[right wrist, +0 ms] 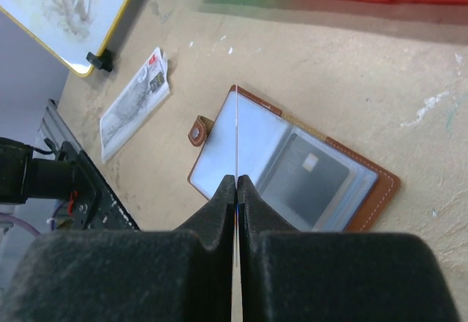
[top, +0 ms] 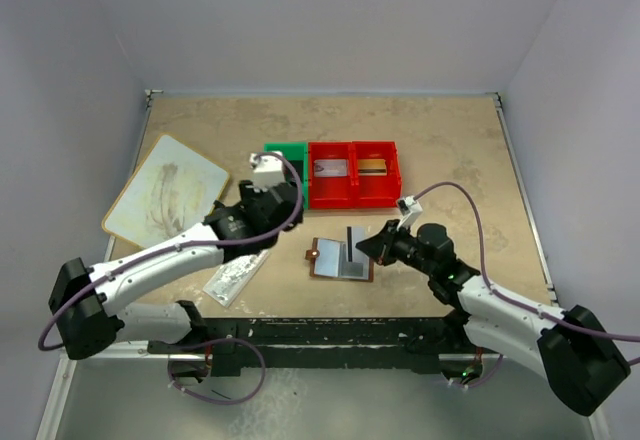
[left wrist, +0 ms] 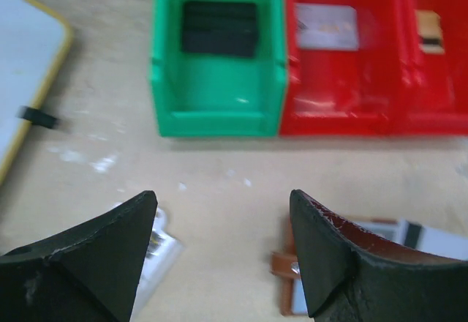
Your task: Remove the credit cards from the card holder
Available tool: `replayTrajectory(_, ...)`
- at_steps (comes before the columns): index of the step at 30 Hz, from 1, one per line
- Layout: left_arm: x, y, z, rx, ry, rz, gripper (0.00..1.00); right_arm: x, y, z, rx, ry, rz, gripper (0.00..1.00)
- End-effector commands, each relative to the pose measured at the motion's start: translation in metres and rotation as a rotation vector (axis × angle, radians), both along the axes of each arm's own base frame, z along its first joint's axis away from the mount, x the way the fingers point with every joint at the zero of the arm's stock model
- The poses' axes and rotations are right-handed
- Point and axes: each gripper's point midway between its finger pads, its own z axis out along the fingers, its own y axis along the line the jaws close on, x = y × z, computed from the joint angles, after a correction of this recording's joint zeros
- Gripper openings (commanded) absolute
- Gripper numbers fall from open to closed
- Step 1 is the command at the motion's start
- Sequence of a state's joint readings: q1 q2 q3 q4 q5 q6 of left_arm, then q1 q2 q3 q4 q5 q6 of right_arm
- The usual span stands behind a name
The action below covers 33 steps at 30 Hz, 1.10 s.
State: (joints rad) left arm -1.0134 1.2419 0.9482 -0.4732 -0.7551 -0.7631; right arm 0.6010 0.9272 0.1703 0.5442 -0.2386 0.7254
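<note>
We see the card holder (top: pixel 340 260) lying open and flat on the table (top: pixel 450 160), just in front of the red bins (top: pixel 355 201), between the two arms. Its long axis runs left to right along the near table edge, and its strap tab (right wrist: pixel 199 130) points towards the left arm. The right gripper (right wrist: pixel 237 184) has its jaws clenched on a thin card (right wrist: pixel 237 117), held edge-on above the card holder. The left gripper (left wrist: pixel 223 208) hovers with jaws released, grasping nothing.

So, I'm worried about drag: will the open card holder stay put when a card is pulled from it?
Probably not firmly. The card holder looks small and thin, likely light, and nothing visibly pins it, so it may slide on the smooth table. Its clear pockets look floppy and may lift with the card in the right gripper.
</note>
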Motion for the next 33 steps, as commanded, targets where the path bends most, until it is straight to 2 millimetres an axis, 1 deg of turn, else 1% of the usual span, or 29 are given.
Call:
replayTrajectory(1,0.018,0.076,0.032,0.147,-0.009,0.134,0.72,0.014,0.009,0.045,0.026,-0.184,0.044,0.00)
replayTrajectory(3,0.021,0.098,0.038,0.163,-0.024,0.185,0.73,0.014,0.009,0.051,0.019,-0.216,0.052,0.00)
replayTrajectory(4,0.024,0.110,0.035,0.166,-0.026,0.208,0.74,0.014,0.009,0.054,0.016,-0.236,0.057,0.00)
replayTrajectory(5,0.025,0.114,0.032,0.156,-0.028,0.213,0.75,0.014,0.008,0.057,0.013,-0.257,0.059,0.00)
replayTrajectory(7,0.023,0.114,0.025,0.151,-0.002,0.190,0.76,0.015,0.007,0.066,0.000,-0.300,0.066,0.00)
replayTrajectory(10,0.020,0.114,0.015,0.190,0.041,0.163,0.76,0.020,0.004,0.078,-0.062,-0.373,0.075,0.00)
replayTrajectory(12,0.021,0.120,0.016,0.221,0.034,0.180,0.76,0.028,0.000,0.085,-0.127,-0.442,0.075,0.00)
replayTrajectory(14,0.020,0.128,0.021,0.241,0.018,0.215,0.76,0.037,-0.002,0.092,-0.199,-0.530,0.078,0.00)
replayTrajectory(17,0.017,0.139,0.025,0.255,-0.006,0.258,0.77,0.050,0.000,0.111,-0.264,-0.646,0.091,0.00)
replayTrajectory(20,0.013,0.148,0.028,0.257,-0.026,0.288,0.77,0.070,0.005,0.123,-0.322,-0.698,0.081,0.00)
replayTrajectory(22,0.012,0.148,0.031,0.248,-0.033,0.289,0.77,0.081,0.012,0.123,-0.358,-0.704,0.106,0.00)
replayTrajectory(24,0.012,0.149,0.030,0.256,-0.030,0.288,0.77,0.097,0.021,0.113,-0.429,-0.692,0.148,0.00)
replayTrajectory(28,0.013,0.151,0.028,0.286,-0.017,0.295,0.77,0.126,0.037,0.104,-0.535,-0.677,0.217,0.00)
replayTrajectory(33,0.013,0.152,0.027,0.304,-0.010,0.304,0.77,0.159,0.044,0.086,-0.688,-0.667,0.270,0.00)
